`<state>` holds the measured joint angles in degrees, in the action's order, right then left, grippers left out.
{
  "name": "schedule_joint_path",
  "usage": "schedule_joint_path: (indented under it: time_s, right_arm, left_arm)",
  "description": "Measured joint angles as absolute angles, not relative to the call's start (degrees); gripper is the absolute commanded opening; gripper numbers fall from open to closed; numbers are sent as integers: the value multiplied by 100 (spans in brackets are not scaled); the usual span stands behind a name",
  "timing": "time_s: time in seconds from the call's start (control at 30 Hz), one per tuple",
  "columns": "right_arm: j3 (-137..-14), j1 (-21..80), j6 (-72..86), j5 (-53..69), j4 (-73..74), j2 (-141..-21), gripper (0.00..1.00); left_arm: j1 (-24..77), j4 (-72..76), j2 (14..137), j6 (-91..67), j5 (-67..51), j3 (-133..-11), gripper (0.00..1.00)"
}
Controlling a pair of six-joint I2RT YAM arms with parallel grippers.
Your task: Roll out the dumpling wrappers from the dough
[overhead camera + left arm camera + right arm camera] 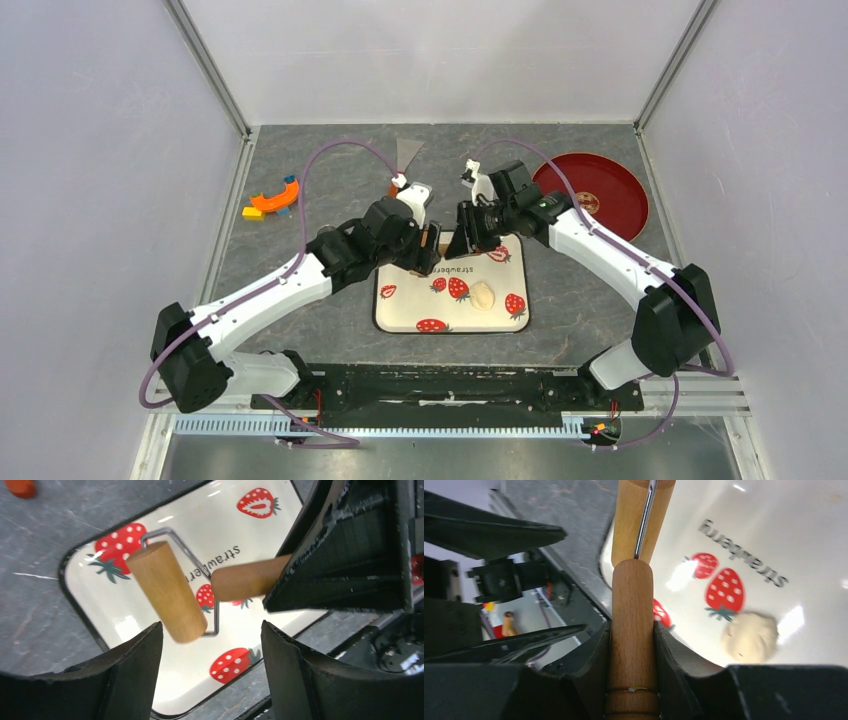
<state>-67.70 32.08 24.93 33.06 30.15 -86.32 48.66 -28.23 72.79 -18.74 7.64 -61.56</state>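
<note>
The dough (483, 296) is a small pale lump on the right half of the strawberry-print tray (400, 318); it also shows in the right wrist view (750, 636). No flattened dumpling wrappers are in view. My right gripper (631, 630) is shut on the wooden handle (631, 605) of the roller, whose tan cylinder (167, 590) hangs over the tray's far left part, above its surface. In the top view the right gripper (464, 243) is at the tray's far edge. My left gripper (212, 650) (430, 252) is open and empty just beside the roller, left of the right gripper.
A dark red round plate (592, 190) lies at the back right. An orange toy piece (275, 198) lies at the back left. A metal scraper (408, 152) lies behind the grippers. The grey table is walled by pale panels on three sides.
</note>
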Motion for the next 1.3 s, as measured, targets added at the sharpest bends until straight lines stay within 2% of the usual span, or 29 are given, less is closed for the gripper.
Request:
schedule_joint_path:
  time_s: [0.23,0.47,0.63,0.73,0.9,1.13,1.2,1.3]
  right_arm:
    - [-6912,2884,1758,2519,3988,-8621,0]
    - [-7190,2650,1194,2051,4692,-8361,0]
    - [-7194,2578,967,1940,5065,-8119,0]
    - [-7194,2545,860,1905,5264,-8029,0]
    - [-7199,2497,716,1813,5588,-7929,0]
    - [-7236,2499,639,1656,5977,-7865,0]
    - [-7338,2495,637,1487,6182,-7889,0]
    - [-7481,2495,635,1249,6410,-7937,0]
  left_arm:
    - [4261,-2025,7170,-2794,-351,-5299,77]
    - [2180,-1586,6930,-3562,-1651,-4071,78]
    - [987,-1938,6923,-3540,-2126,-3861,74]
    - [587,-2143,7332,-3326,-2443,-3909,68]
    - [539,-2410,8250,-2897,-2912,-4080,56]
    - [792,-2340,8943,-2742,-3227,-4176,48]
    - [950,-2340,9032,-2746,-3291,-4215,41]
    - [1157,-2303,9094,-2762,-3148,-4265,24]
